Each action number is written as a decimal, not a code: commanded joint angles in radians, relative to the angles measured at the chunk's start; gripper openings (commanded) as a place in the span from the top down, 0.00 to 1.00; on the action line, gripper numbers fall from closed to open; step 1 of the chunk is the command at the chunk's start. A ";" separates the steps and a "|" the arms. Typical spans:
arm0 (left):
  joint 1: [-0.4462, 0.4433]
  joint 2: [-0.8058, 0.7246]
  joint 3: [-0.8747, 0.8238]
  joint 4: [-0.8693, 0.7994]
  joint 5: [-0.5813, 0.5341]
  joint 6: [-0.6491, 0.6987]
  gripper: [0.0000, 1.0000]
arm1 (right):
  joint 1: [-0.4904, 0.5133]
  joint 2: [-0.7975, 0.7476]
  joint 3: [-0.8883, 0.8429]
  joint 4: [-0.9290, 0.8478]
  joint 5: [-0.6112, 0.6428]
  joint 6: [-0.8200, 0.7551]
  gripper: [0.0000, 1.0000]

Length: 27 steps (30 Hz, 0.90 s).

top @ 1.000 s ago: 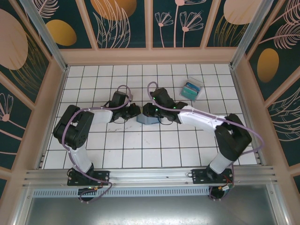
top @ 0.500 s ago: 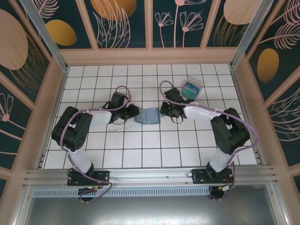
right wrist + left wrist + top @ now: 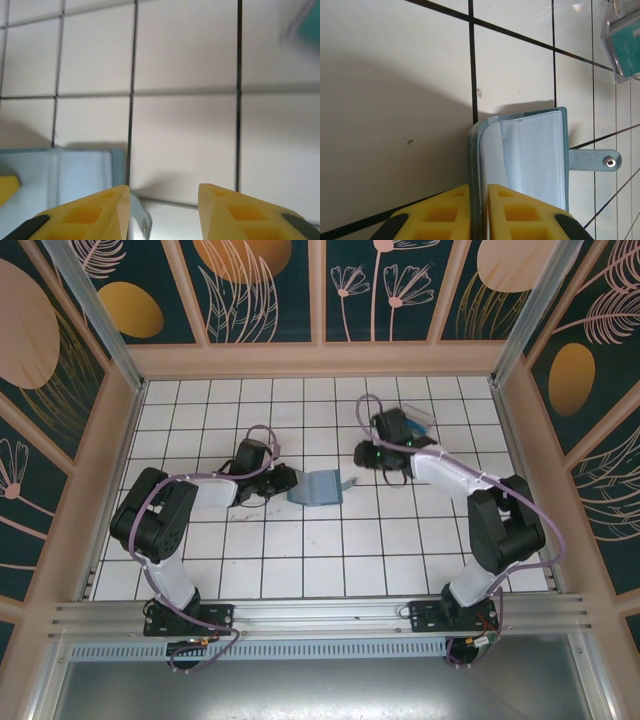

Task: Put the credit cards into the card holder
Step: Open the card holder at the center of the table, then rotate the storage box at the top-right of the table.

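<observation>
The card holder (image 3: pixel 318 487) lies open at mid-table, its pale inner face (image 3: pixel 530 155) up and its snap strap (image 3: pixel 599 161) sticking out to the side. My left gripper (image 3: pixel 287 484) is shut on the wallet's raised left cover, whose edge is pinched between the yellow fingers (image 3: pixel 445 212). My right gripper (image 3: pixel 368 460) hovers open just right of the wallet with nothing between its fingers (image 3: pixel 95 212); the strap (image 3: pixel 141 220) lies under its left finger. Teal credit cards (image 3: pixel 627 37) sit in a clear box.
The clear plastic box (image 3: pixel 421 418) stands at the back right, partly hidden behind my right wrist. It shows as a teal blur (image 3: pixel 306 24) in the right wrist view. White tiled floor surrounds the wallet, with wooden walls on three sides.
My right gripper has drawn back from the wallet, up and to the right toward the clear box, and has opened wider. The wallet now lies open. The left gripper keeps its hold.
</observation>
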 commanded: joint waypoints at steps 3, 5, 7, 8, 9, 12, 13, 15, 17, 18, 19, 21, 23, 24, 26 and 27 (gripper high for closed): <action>0.000 0.008 0.062 -0.011 0.039 -0.006 0.85 | -0.156 0.121 0.293 -0.221 0.070 -0.227 0.56; 0.000 0.020 0.074 -0.016 0.069 -0.008 0.84 | -0.220 0.138 0.332 -0.216 -0.003 -0.233 0.54; 0.000 0.023 0.081 -0.026 0.078 0.000 0.84 | -0.257 0.168 0.363 -0.216 -0.032 -0.269 0.52; 0.000 0.022 0.089 -0.040 0.076 0.012 0.84 | -0.269 0.187 0.379 -0.216 -0.028 -0.298 0.49; 0.000 0.022 0.095 -0.056 0.072 0.022 0.84 | -0.273 0.196 0.378 -0.198 -0.029 -0.336 0.47; 0.000 0.012 0.094 -0.069 0.072 0.029 0.84 | -0.284 0.225 0.374 -0.155 -0.088 -0.474 0.36; 0.000 0.009 0.090 -0.063 0.071 0.028 0.84 | -0.292 0.252 0.405 -0.176 -0.102 -0.501 0.34; 0.000 0.012 0.091 -0.063 0.069 0.025 0.84 | -0.306 0.302 0.466 -0.200 -0.102 -0.530 0.33; 0.000 0.014 0.095 -0.063 0.076 0.018 0.84 | -0.328 0.361 0.526 -0.220 -0.103 -0.547 0.32; 0.000 0.011 0.094 -0.058 0.076 0.012 0.84 | -0.334 0.384 0.552 -0.223 -0.088 -0.551 0.32; 0.000 0.009 0.091 -0.052 0.078 0.007 0.84 | -0.340 0.409 0.580 -0.231 -0.079 -0.560 0.31; 0.000 0.007 0.091 -0.057 0.073 0.007 0.84 | -0.347 0.454 0.629 -0.249 -0.040 -0.574 0.24; 0.000 0.002 0.093 -0.071 0.073 0.009 0.84 | -0.356 0.486 0.659 -0.277 -0.058 -0.581 0.25; 0.000 -0.003 0.090 -0.074 0.074 0.009 0.84 | -0.362 0.495 0.666 -0.291 -0.081 -0.579 0.26; 0.000 -0.014 0.078 -0.075 0.068 0.012 0.84 | -0.375 0.499 0.661 -0.315 -0.145 -0.566 0.30; 0.000 -0.012 0.077 -0.078 0.065 0.015 0.84 | -0.378 0.496 0.651 -0.324 -0.160 -0.560 0.31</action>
